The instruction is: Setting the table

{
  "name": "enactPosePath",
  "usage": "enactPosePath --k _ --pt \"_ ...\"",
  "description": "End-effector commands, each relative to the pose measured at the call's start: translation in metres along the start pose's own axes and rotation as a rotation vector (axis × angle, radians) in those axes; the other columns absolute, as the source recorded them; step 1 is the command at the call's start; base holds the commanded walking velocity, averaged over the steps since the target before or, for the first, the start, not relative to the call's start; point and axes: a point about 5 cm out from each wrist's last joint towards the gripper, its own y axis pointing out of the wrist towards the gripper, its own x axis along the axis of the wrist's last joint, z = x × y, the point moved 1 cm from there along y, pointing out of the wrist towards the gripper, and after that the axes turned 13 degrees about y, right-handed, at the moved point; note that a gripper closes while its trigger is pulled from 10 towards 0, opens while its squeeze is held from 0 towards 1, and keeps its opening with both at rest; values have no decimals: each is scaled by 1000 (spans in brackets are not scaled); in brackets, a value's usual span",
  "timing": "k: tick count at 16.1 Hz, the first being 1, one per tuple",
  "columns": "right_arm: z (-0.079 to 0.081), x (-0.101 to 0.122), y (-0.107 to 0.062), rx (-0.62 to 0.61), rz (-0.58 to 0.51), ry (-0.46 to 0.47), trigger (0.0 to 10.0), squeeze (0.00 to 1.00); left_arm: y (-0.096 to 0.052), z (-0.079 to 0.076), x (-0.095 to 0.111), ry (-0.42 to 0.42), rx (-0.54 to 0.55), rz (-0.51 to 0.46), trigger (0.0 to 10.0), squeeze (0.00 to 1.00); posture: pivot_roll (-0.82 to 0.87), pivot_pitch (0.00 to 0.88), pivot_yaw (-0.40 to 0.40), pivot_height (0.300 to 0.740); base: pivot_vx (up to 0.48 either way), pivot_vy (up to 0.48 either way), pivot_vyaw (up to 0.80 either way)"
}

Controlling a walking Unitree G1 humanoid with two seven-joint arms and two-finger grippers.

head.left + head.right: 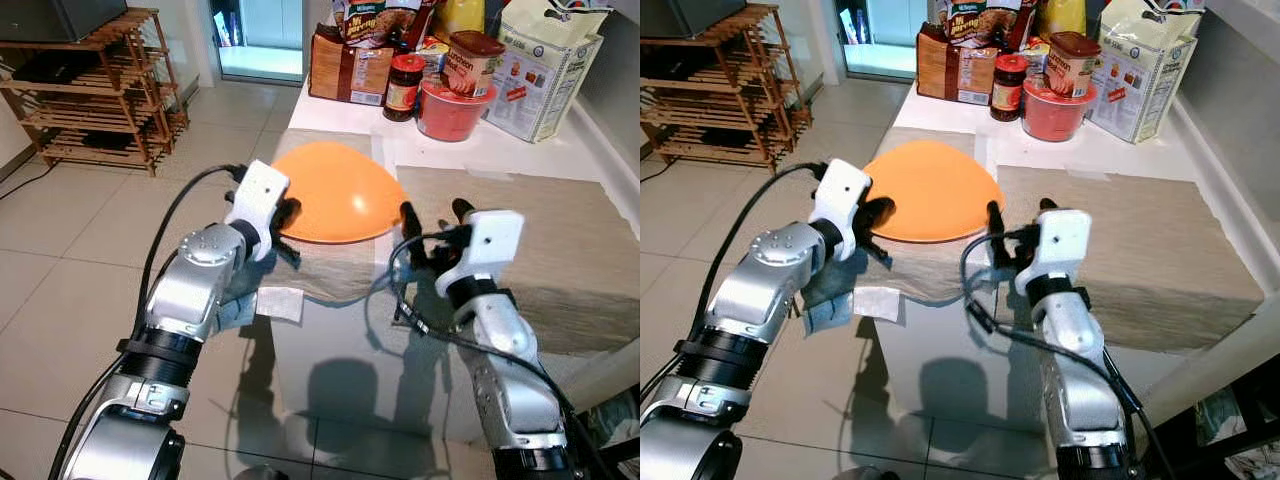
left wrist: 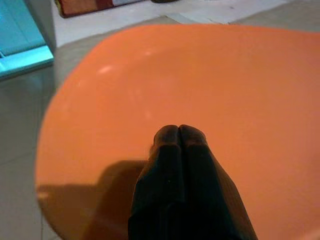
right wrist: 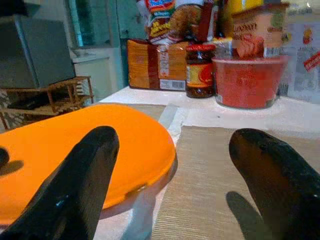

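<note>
An orange plate [image 1: 340,195] lies on the left beige placemat [image 1: 335,272] at the table's near left corner. My left gripper [image 1: 290,216] is at the plate's left rim; in the left wrist view its fingertips [image 2: 179,132] are pressed together over the orange surface [image 2: 225,75], shut with nothing between them. My right gripper [image 1: 433,214] stands open just right of the plate, over the edge of the second placemat [image 1: 530,250]. In the right wrist view the plate [image 3: 75,145] sits beside one black finger [image 3: 80,185].
Groceries crowd the table's far end: a red bowl [image 1: 448,110], a jar [image 1: 404,88], boxes and bags [image 1: 545,70]. A wooden shelf [image 1: 100,90] stands on the tiled floor to the left. A white cloth tag [image 1: 281,303] hangs off the table's near edge.
</note>
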Motion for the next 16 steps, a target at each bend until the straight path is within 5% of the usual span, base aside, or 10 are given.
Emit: enactPosePath --k 1,10,16 --pt "-5 4 4 -33 -2 55 10000 0 -2 -7 -6 21 -38 30 10000 0 55 17 3 740 0 0 0" --pt "-6 1 13 -77 41 311 10000 0 -7 -28 -25 33 -149 62 10000 0 64 17 3 740 0 0 0" --pt "3 -3 16 -44 72 345 10000 0 -4 -27 -2 81 -171 -62 10000 0 66 17 -1 740 0 0 0"
